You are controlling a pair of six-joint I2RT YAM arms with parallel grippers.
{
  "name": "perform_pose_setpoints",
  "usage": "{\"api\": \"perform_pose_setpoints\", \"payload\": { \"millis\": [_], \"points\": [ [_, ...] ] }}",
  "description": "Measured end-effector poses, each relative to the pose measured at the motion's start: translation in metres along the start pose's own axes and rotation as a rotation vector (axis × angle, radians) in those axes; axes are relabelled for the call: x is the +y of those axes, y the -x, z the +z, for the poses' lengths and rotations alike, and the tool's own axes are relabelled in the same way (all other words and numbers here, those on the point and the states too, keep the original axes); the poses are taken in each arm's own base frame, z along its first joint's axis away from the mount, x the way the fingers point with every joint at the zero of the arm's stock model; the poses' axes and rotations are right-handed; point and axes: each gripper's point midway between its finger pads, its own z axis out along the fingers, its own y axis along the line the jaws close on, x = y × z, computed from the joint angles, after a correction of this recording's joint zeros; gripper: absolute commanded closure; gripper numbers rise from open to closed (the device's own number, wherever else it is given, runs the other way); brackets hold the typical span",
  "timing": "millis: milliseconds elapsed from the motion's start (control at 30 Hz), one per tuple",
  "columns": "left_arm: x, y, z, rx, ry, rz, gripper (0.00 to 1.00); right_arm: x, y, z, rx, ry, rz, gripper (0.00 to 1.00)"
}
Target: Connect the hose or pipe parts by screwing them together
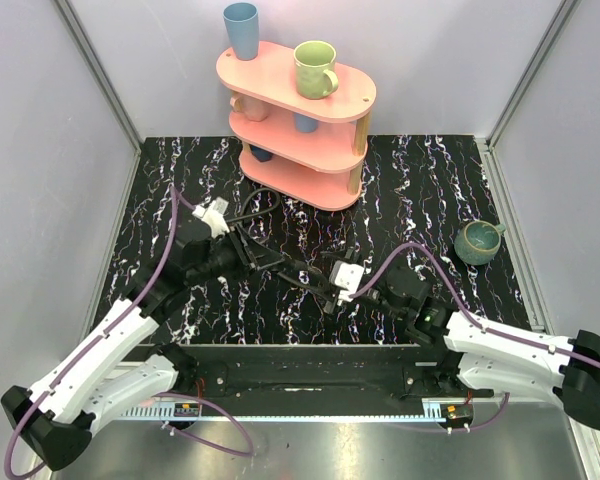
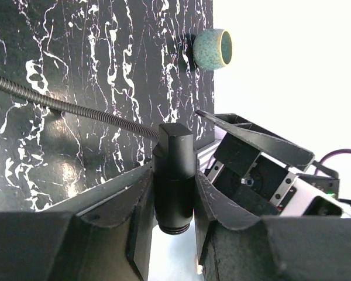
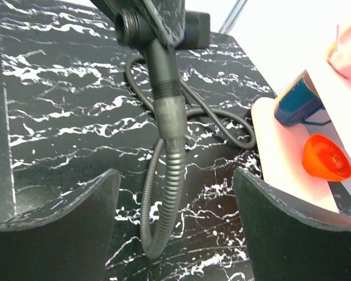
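My left gripper (image 2: 173, 174) is shut on a black cylindrical hose fitting (image 2: 174, 193) whose threaded end pokes out below the fingers. A thin ribbed black hose (image 2: 76, 108) runs from the fitting's top away to the left over the marbled surface. In the right wrist view that fitting (image 3: 130, 23) sits high up. A smooth collar and ribbed hose (image 3: 171, 170) hang down from it between the fingers of my right gripper (image 3: 175, 173), which stands open and touches nothing. The hose bends back near the table and loops away (image 3: 225, 120). From above, the left gripper (image 1: 252, 256) and right gripper (image 1: 332, 290) face each other mid-table.
A pink three-tier shelf (image 1: 280, 78) stands at the back with a blue cup (image 1: 242, 28) and a green mug (image 1: 315, 68) on top. Its lowest tier (image 3: 278, 146) lies close to my right finger. A teal mug (image 1: 477, 241) sits at the right.
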Motion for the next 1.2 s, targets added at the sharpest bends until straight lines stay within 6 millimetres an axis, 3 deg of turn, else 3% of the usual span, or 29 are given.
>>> {"api": "perform_pose_setpoints", "payload": {
  "millis": [233,667,800,1100,1200],
  "points": [
    [0.007,-0.005,-0.004,-0.019,-0.002,-0.189,1.00,-0.005,-0.015,0.003,0.012,-0.045,-0.059,0.19],
    [0.009,-0.012,0.000,0.017,0.008,-0.421,1.00,-0.019,0.001,0.015,-0.033,-0.077,-0.171,0.29],
    [0.012,-0.013,0.000,0.018,0.013,-0.455,1.00,-0.015,-0.002,0.021,-0.022,-0.060,-0.190,0.43],
    [0.012,-0.020,-0.001,0.044,-0.005,-0.498,1.00,0.003,0.003,0.044,-0.015,0.008,-0.241,0.48],
    [0.016,-0.023,0.000,0.050,0.000,-0.517,1.00,0.008,0.001,0.048,-0.010,0.022,-0.253,0.70]
  ]
}}
